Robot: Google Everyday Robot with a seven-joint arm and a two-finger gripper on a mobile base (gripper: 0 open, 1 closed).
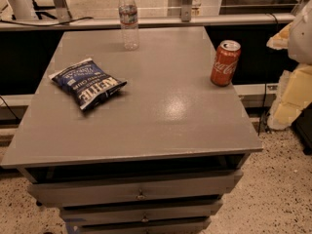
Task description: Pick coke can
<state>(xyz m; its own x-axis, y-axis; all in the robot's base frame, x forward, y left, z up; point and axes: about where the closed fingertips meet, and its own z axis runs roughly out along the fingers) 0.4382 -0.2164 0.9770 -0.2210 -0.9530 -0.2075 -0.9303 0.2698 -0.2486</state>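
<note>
The coke can [225, 63] is standing upright on the grey drawer cabinet [161, 126], close to its right edge and toward the far right corner, with the silver top up and the white script facing the camera. The gripper [298, 35] is showing as a pale shape off the cabinet's right side, apart from the can; it is open. A dark blue Kettle chip bag [88, 83] is lying flat on the cabinet's left half. A clear plastic water bottle [128, 19] is standing upright at the cabinet's far edge, capped and near the middle. Drawers [136, 191] with small knobs are showing along the cabinet's front.
</note>
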